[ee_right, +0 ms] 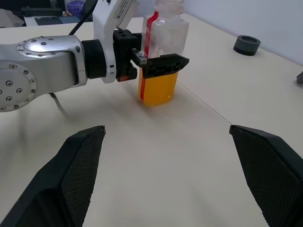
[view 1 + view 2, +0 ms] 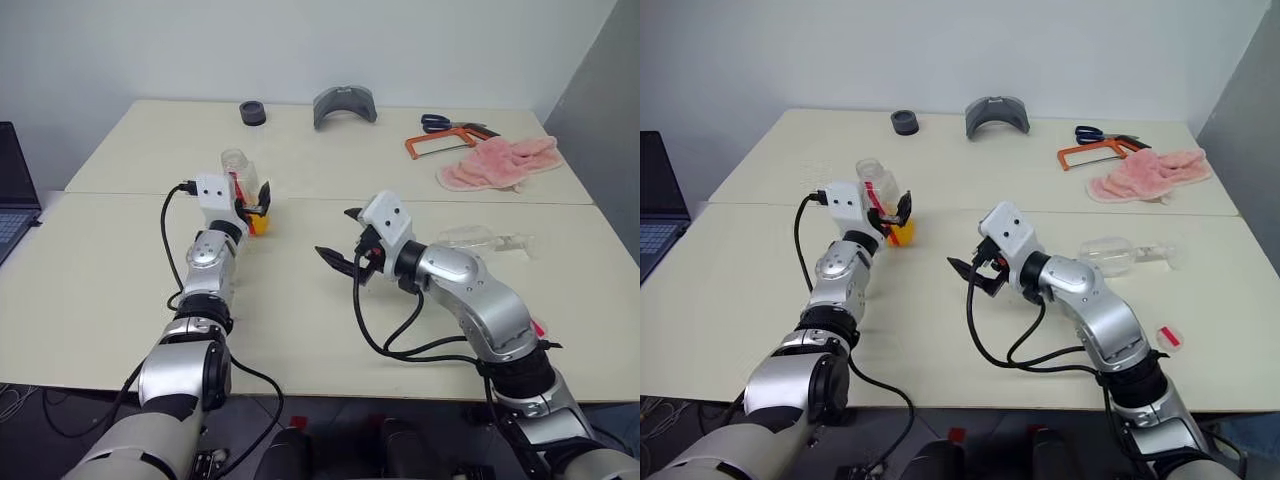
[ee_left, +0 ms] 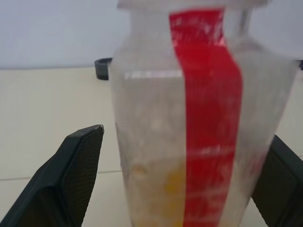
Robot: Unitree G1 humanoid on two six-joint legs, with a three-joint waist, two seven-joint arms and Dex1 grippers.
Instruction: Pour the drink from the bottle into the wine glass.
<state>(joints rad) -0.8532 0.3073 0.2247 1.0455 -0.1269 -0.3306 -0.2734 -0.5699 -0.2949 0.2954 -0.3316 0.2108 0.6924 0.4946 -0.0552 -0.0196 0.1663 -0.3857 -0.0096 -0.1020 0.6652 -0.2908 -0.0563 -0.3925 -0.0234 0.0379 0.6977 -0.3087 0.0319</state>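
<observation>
The bottle (image 2: 240, 172) stands upright on the table, clear with a red label strip (image 3: 208, 118), its mouth uncapped. The drink (image 1: 158, 87), orange, fills its lower part. My left gripper (image 2: 254, 205) is open, with one black finger (image 3: 71, 179) on each side of the bottle and a small gap showing. The wine glass (image 2: 1110, 255) lies on its side on the table, just beyond my right forearm. My right gripper (image 2: 337, 235) hovers open and empty over the table's middle, pointing toward the bottle, a short way to its right.
A white cap with a red band (image 2: 1170, 338) lies near the front right edge. Along the back are a black ring (image 2: 253, 113), a grey curved piece (image 2: 345, 105), scissors (image 2: 438, 123), an orange saw (image 2: 440, 146) and a pink cloth (image 2: 500, 165). A laptop (image 2: 12, 200) sits at far left.
</observation>
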